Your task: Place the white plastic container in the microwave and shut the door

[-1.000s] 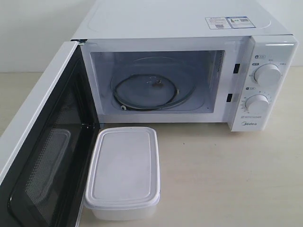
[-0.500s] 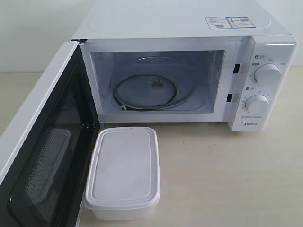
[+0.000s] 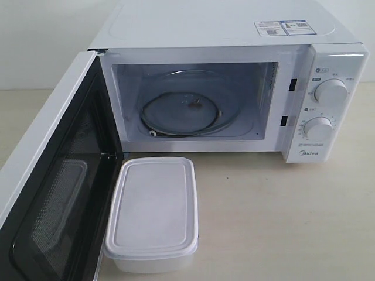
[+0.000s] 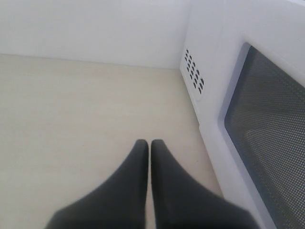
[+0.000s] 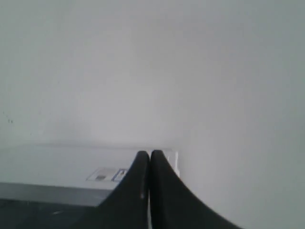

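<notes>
Exterior view: white plastic container (image 3: 153,213) on the table (image 3: 281,216) before the microwave (image 3: 205,23), door (image 3: 58,187) wide open; left claw (image 4: 148,143) and right claw (image 5: 149,153) both pinched together, empty.

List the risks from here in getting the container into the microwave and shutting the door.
1. The white plastic container lies close beside the open door, so a gripper lowered on that side may knock the door.
2. The left gripper and right gripper are shut and must open before grasping.
3. Left short of the glass turntable, the container could block the door closing.
</notes>
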### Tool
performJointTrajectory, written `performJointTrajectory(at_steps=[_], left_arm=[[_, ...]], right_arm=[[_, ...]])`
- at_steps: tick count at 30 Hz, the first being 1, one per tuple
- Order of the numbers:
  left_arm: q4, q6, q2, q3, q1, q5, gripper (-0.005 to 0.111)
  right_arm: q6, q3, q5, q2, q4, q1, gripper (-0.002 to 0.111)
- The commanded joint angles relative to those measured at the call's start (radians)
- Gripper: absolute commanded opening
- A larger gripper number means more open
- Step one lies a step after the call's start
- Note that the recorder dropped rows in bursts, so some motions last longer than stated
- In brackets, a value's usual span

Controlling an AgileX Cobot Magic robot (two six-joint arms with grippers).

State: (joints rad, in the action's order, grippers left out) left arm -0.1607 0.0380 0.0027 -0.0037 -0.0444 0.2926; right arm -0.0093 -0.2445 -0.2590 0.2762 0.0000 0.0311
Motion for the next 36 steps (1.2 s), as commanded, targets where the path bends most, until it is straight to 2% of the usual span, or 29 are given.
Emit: performJointTrajectory(at_steps=[1, 13, 23, 29, 32, 36], left_arm=[[0.002, -0.005, -0.003, 0.004, 0.004, 0.003, 0.004], [0.002, -0.005, -0.003, 0.004, 0.004, 0.003, 0.004], [0.002, -0.005, -0.003, 0.004, 0.004, 0.003, 0.004], [0.002, -0.005, -0.003, 0.004, 0.004, 0.003, 0.004], [0.002, -0.005, -0.003, 0.004, 0.004, 0.003, 0.004], [0.002, -0.005, -0.003, 0.004, 0.004, 0.003, 0.004]], right_arm=[[0.026, -0.027, 0.007, 0.153, -0.006, 0.004, 0.000], [0.030, -0.027, -0.114, 0.223, -0.006, 0.004, 0.000], [0.116, -0.027, -0.099, 0.261, -0.006, 0.004, 0.000], [0.219, -0.023, -0.031, 0.449, -0.012, 0.004, 0.000], [0.214, -0.023, -0.100, 0.601, -0.123, 0.004, 0.000], [0.268, -0.023, -0.383, 0.795, -0.399, 0.004, 0.000]])
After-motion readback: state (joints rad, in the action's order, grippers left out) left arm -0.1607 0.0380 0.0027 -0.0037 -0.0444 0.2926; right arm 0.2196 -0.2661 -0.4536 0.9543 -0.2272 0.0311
